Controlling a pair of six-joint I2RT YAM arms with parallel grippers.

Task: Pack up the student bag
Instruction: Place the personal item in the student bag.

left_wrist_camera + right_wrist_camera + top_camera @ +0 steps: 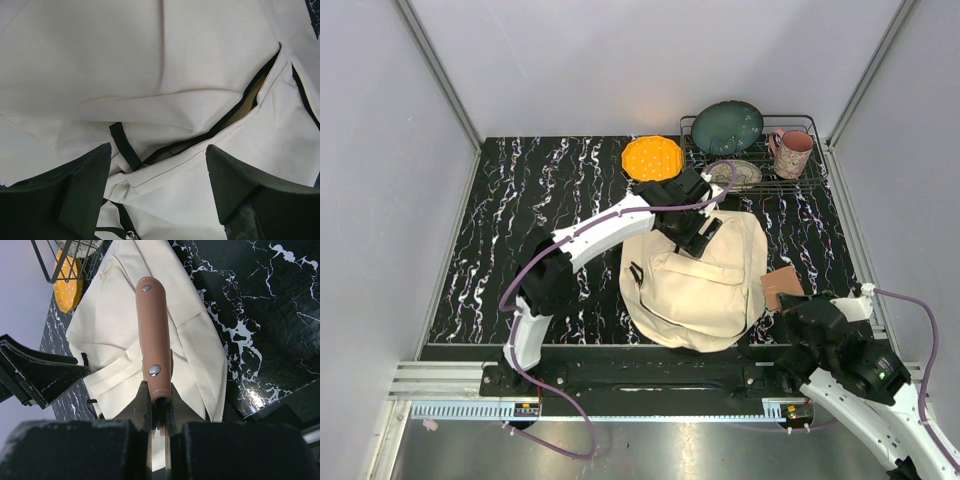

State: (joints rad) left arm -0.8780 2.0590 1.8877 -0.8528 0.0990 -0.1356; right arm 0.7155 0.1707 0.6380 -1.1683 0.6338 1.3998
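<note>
Hovering over the cream student bag (695,285) lying on the marbled table (520,200), the left gripper (158,155) stood with jaws spread wide; the right gripper (159,395) clamped a brown studded case (152,335) beside it.

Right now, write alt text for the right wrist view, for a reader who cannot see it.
The right gripper, its fingers shut, holds a slim brown item with two metal studs edge-on, seen against the cream student bag lying on a black marbled table. An orange disc and a wire rack sit at top left.
</note>
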